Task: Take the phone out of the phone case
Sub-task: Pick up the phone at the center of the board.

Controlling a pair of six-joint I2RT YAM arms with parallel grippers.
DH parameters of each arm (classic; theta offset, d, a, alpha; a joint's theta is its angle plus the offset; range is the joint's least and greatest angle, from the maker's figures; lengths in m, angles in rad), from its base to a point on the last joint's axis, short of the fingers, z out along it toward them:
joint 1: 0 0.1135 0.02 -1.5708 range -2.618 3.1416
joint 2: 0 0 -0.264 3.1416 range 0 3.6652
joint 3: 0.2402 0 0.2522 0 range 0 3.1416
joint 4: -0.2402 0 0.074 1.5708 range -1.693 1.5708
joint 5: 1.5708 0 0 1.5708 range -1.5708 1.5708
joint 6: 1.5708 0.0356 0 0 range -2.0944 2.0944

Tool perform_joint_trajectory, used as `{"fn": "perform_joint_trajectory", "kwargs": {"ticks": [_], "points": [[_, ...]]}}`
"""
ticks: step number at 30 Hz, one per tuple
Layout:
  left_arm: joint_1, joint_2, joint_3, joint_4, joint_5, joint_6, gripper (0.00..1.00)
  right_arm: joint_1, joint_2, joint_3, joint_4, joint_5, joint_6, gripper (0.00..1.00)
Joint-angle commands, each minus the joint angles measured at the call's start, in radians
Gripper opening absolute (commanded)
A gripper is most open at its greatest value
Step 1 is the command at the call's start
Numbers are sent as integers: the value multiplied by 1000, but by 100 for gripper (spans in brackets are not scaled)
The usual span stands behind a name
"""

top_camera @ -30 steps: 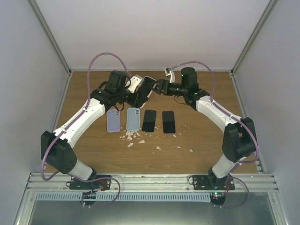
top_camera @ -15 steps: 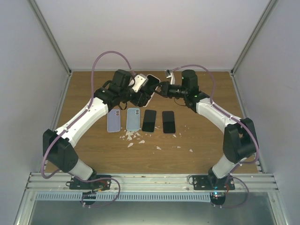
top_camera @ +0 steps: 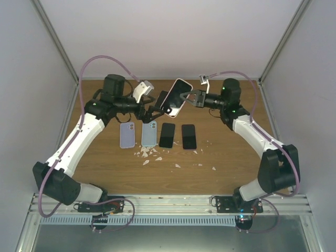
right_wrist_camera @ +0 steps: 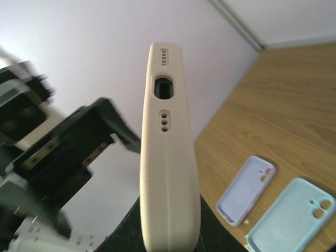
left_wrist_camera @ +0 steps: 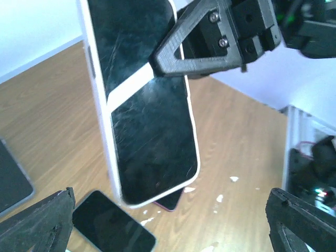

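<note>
**ITEM:** phone (left_wrist_camera: 149, 126), glass face dark and smeared, seated in a cream phone case (right_wrist_camera: 168, 157).

**LOCATION:** in the air above the far part of the table (top_camera: 231, 157), between the two arms. It is tilted, its screen faces the left wrist camera, and it touches nothing on the table.

**HOLD:** right gripper (top_camera: 186, 96) clamped on the cased phone, one finger lying across the glass (the finger on the back is hidden in these views). Left gripper (top_camera: 156, 106) has its jaws wide apart just beside the item and holds nothing.

**HANDLING, as judged:**
- The phone is rigid, smooth-faced, and likely to slip from hard fingers or crack if dropped.
- The case looks matt and rubbery, so it should flex at its lip and give good purchase.
- The pair seems light enough for one gripper to carry.

**WHERE TO TAKE HOLD, as judged:**
- Take the case at a corner lip on the free end, where it can be peeled back off the glass.
- Take the phone by its long edges rather than flat on the screen.
- The port cut-outs on the bottom edge mark the thinnest wall.

**ALSO PRESENT:** in one row on the table, lying flat:
- lavender case (top_camera: 127, 135)
- light blue case (top_camera: 149, 133)
- two black phones (top_camera: 167, 135)
- white fragments (top_camera: 149, 153), scattered just nearer the arm bases
</note>
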Motion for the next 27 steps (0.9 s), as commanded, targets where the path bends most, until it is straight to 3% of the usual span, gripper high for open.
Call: {"fn": "perform_joint_trajectory", "kwargs": {"ticks": [1,11,21,27], "points": [[75,-58,-48,-23,318,22,97,-12,-99,-34,254,-228,-23,0],[97,-152,-184,97,443,-50,65,-13,-197,-87,370,-381,19,1],[52,-140,-178,106,462,-56,54,3,-209,-94,387,-363,36,0],[32,-123,-165,106,466,-55,53,9,-207,-92,385,-360,35,0]]}}
